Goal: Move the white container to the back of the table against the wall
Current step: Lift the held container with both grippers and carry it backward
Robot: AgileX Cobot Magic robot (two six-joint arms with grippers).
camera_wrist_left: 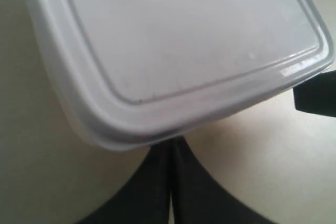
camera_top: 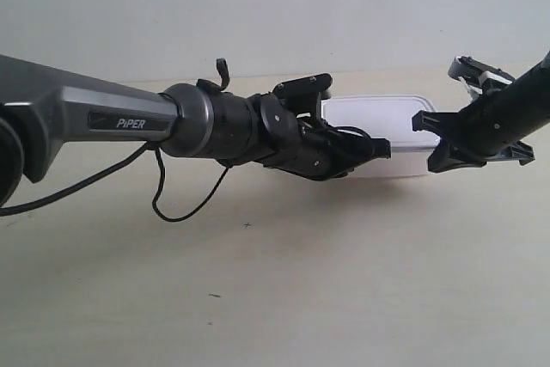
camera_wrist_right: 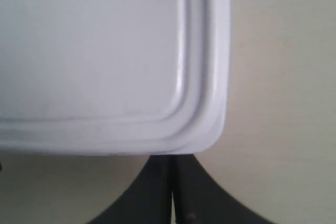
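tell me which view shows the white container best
Left wrist view: the white container fills it, lid rim and two corners clear. Right wrist view shows one corner; exterior view: arms hide much of it.

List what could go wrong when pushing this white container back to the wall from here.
1. The shut left gripper and shut right gripper each meet the white container near a rounded corner. Uneven pushing could swing it askew before the wall.
2. The narrow tips sit just below the overhanging lid rim and might slip under and lift it.
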